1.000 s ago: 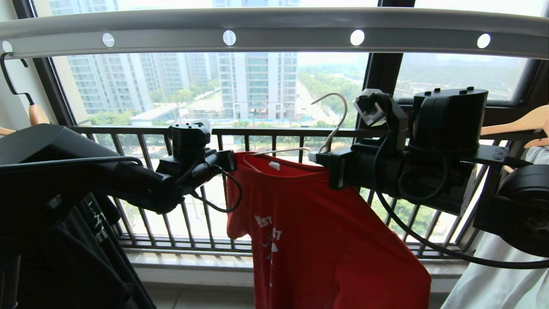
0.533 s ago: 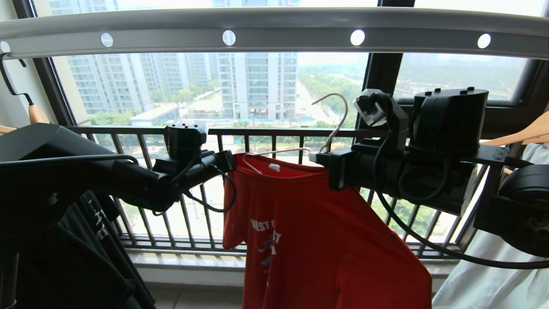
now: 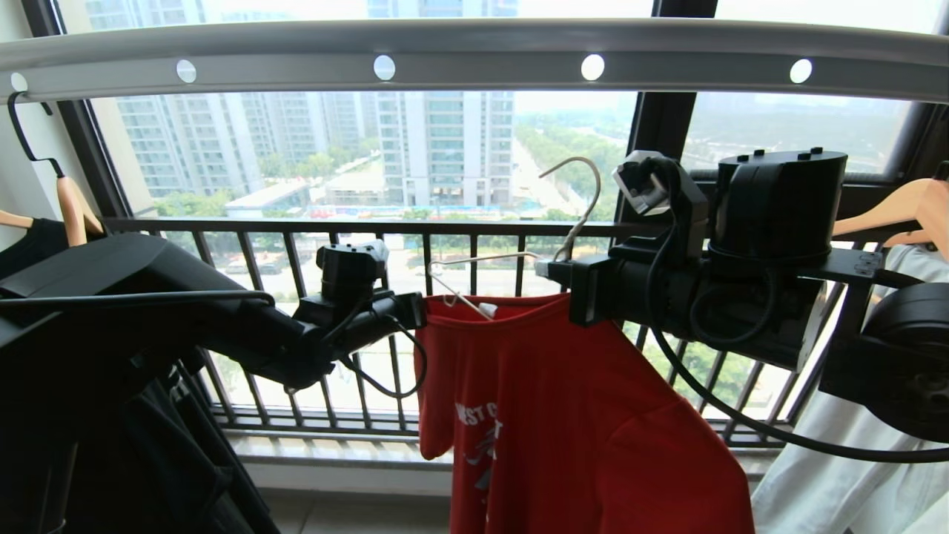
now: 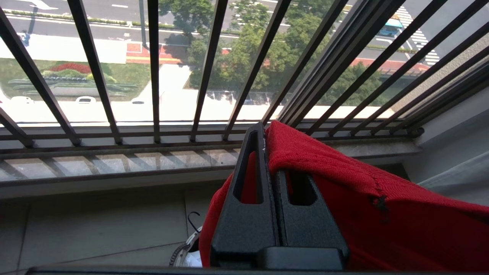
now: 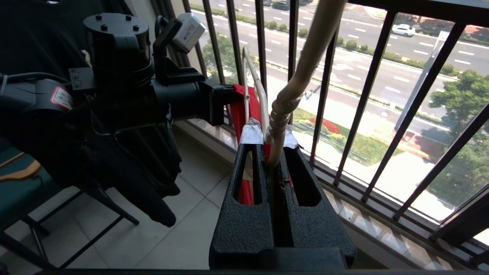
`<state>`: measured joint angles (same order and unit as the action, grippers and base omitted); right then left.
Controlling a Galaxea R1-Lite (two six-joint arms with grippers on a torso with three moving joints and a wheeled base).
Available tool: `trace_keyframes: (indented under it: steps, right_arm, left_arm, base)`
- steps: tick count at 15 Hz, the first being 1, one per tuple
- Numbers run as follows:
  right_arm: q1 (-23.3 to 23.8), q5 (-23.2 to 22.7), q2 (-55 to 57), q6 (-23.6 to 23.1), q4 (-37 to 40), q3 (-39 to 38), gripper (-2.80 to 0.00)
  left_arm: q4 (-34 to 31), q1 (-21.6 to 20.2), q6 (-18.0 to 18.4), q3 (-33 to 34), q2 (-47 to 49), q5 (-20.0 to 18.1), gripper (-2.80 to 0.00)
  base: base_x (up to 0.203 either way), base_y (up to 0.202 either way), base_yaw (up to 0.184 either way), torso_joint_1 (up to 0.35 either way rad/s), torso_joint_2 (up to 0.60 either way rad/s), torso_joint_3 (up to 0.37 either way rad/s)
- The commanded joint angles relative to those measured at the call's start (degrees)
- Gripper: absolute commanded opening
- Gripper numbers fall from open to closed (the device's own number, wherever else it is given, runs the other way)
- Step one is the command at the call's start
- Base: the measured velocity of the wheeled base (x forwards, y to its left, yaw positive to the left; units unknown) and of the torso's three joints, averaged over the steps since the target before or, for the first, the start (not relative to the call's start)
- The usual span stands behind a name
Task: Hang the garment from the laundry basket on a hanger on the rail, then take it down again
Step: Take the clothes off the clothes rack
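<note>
Lowered ribbed red garment (image 3: 563,415) collar

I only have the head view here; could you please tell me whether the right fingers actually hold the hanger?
Observer: Yes. In the right wrist view the right gripper is shut on the hanger at its twisted neck.
Operator: Thank you. Is the left one holding the shirt?
Observer: The left wrist view shows the left gripper shut on a fold of the shirt, which drapes over it.
Operator: Where is the basket, please?
Observer: On the floor below the shirt. Only part of the basket shows in the left wrist view.
</note>
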<state>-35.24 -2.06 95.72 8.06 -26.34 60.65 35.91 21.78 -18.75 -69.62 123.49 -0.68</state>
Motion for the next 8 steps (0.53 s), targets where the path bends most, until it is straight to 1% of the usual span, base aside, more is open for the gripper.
trace_keyframes:
  steps: [1, 4, 6, 8]
  right_arm:
    - [0.1, 0.0, 0.6, 0.2, -0.5, 0.2, -2.8]
    - [0.3, 0.3, 2.3, 0.6, -6.0, 0.0, -2.8]
    - [0.4, 1.8, 3.4, 2.7, -10.3, 0.0, -2.8]
    - [0.4, 3.8, 5.2, 3.5, -15.1, 0.2, -2.8]
  left_arm:
    - [0.3, 2.1, 1.7, 2.1, -0.5, 0.0, -2.8]
    - [0.3, 6.1, 2.0, 4.4, -1.5, 0.2, -2.8]
    - [0.3, 8.0, 2.1, 5.8, -3.3, 0.3, -2.8]
    - [0.3, 9.5, 2.1, 7.6, -6.8, 0.3, -2.8]
  base:
    - [0.0, 0.0, 0.0, 0.0, 0.0, 0.0]
    - [0.0, 0.0, 0.0, 0.0, 0.0, 0.0]
    - [0.0, 0.0, 0.0, 0.0, 0.0, 0.0]
    - [0.0, 0.0, 0.0, 0.0, 0.0, 0.0]
